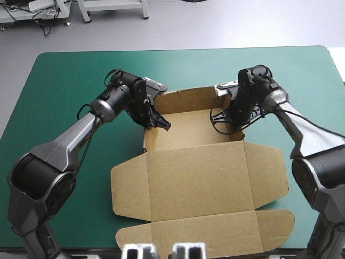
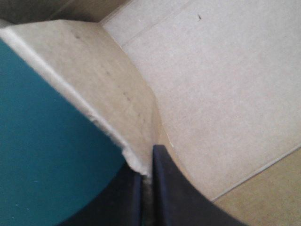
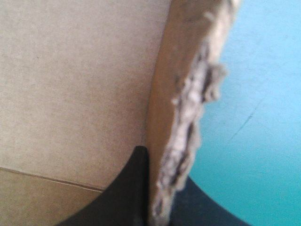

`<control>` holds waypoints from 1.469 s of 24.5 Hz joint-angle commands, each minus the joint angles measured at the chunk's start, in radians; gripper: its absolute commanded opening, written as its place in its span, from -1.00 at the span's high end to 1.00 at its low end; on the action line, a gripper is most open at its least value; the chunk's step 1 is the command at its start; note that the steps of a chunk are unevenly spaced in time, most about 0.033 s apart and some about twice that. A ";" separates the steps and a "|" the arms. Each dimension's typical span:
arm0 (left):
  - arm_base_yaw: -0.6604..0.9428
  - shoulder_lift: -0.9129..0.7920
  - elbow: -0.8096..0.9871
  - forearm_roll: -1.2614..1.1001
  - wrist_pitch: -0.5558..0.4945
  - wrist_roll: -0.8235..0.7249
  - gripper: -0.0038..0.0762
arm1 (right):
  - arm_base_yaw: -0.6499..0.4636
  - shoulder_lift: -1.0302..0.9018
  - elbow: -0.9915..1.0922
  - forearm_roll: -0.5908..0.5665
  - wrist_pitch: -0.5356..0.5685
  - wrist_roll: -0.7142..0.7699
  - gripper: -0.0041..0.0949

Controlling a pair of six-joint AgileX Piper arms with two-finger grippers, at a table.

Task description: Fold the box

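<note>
The brown box [image 1: 197,181] lies in the middle of the teal-green table, its tray walls raised at the far side and its lid flat toward the near edge. My left gripper [image 1: 158,123] is shut on the tray's left wall [image 2: 101,101], the board pinched between its black fingers [image 2: 171,197]. On the opposite side my right gripper [image 1: 229,121] is shut on the right wall [image 3: 186,117], whose torn edge runs up between the fingers [image 3: 129,188]. The box floor [image 2: 221,89] shows inside both walls.
Bare teal-green cover [image 1: 64,86] surrounds the box on the left, right and far sides. The lid's side flaps [image 1: 267,172] spread flat toward the near edge of the table.
</note>
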 commanded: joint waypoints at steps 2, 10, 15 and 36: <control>-0.023 -0.022 -0.013 -0.095 -0.061 -0.029 0.92 | -0.018 -0.054 -0.026 -0.003 0.025 -0.018 0.95; -0.023 -0.022 -0.013 -0.110 -0.038 -0.023 0.92 | -0.018 -0.029 -0.026 -0.003 0.027 -0.024 0.95; -0.023 -0.022 -0.013 -0.100 -0.012 -0.012 0.91 | -0.018 -0.031 -0.026 -0.019 0.023 -0.056 0.78; -0.022 -0.045 -0.188 0.032 0.105 -0.065 -0.25 | -0.018 -0.144 -0.161 -0.060 0.027 -0.092 -0.66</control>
